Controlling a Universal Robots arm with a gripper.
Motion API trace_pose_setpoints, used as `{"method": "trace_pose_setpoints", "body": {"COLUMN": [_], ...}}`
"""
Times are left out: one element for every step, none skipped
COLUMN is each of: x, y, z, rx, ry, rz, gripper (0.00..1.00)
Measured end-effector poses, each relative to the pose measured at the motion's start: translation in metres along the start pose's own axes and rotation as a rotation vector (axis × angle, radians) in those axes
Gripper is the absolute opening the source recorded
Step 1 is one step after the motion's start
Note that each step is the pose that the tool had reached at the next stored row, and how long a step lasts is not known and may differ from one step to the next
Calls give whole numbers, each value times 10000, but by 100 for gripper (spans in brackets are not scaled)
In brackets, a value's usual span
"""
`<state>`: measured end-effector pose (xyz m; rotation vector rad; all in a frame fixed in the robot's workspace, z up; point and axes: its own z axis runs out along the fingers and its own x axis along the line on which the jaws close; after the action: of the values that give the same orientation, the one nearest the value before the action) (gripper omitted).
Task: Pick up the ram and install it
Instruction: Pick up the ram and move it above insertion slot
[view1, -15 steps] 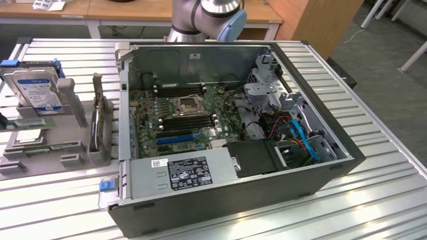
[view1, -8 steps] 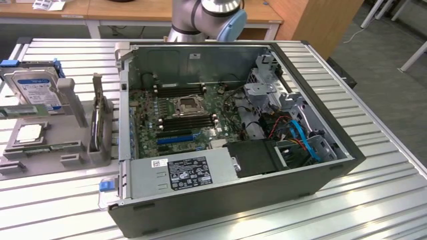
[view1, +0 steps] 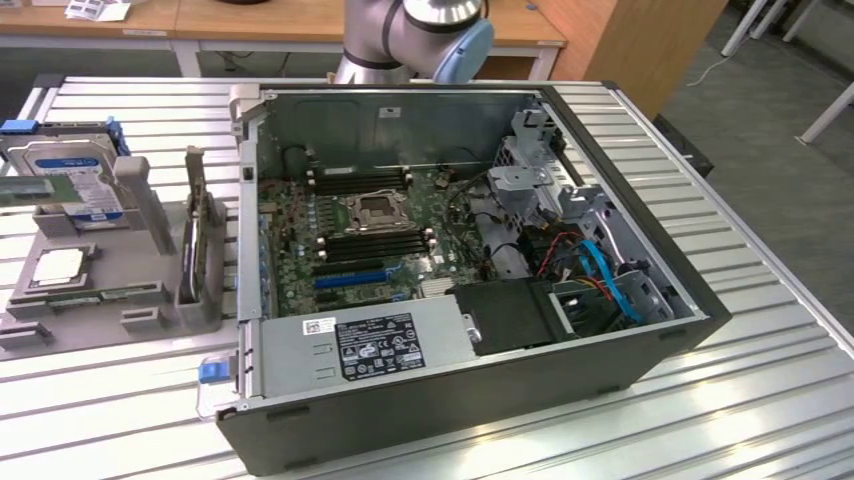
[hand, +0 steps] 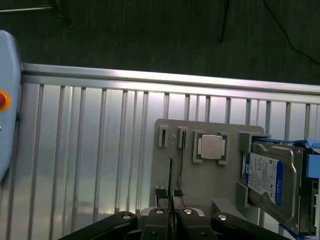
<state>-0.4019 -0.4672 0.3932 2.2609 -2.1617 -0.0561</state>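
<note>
While the slatted tabletop (view1: 747, 400) carries the open computer case (view1: 441, 400) mid-frame and the grey fixture (view1: 134, 275) at the exterior view's left, I see the jaws nearly shut, pinching the ram (hand: 171, 165) edge-on over that fixture, near the processor (hand: 210, 147). My worry is that so narrow a grip lets the stick twist and miss its motherboard slot.

The ram (view1: 24, 190) is green. The hard drive (view1: 74, 165) is silver with a blue-and-white label, its holder (view1: 127, 262) blue. The counter (view1: 761, 400) is silver, striped with ridges. The computer case (view1: 534, 385) is dark grey, with blue and orange cables (view1: 607, 275).
</note>
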Motion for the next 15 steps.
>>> {"method": "trace_pose_setpoints", "body": {"x": [-1, -1, -1, -1, 0, 2, 5, 7, 9, 11, 13, 15, 17, 19, 21], "y": [1, 1, 1, -3, -36, -81, -126, -171, -216, -265, -310, -355, -400, -444, -489], "z": [-34, -33, -34, -34, -36, -38, -40, -40, -42, -44, -46, -47, -48, -50, -52], "rx": [-3, 3, 1, 2, 1, 1, 1, 2, 2, 2, 2, 2, 4, 3, 2], "ry": [2, -1, -1, -1, -4, -13, -22, -32, -40, -47, -52, -56, -59, -60, -59], "rz": [0, 0, 0, -1, 0, 1, -2, -4, -6, -8, -11, -13, -16, -18, -24], "gripper": [13, 13, 13, 13, 13, 13, 13, 13, 13, 13, 13, 13, 13, 13, 13]}}
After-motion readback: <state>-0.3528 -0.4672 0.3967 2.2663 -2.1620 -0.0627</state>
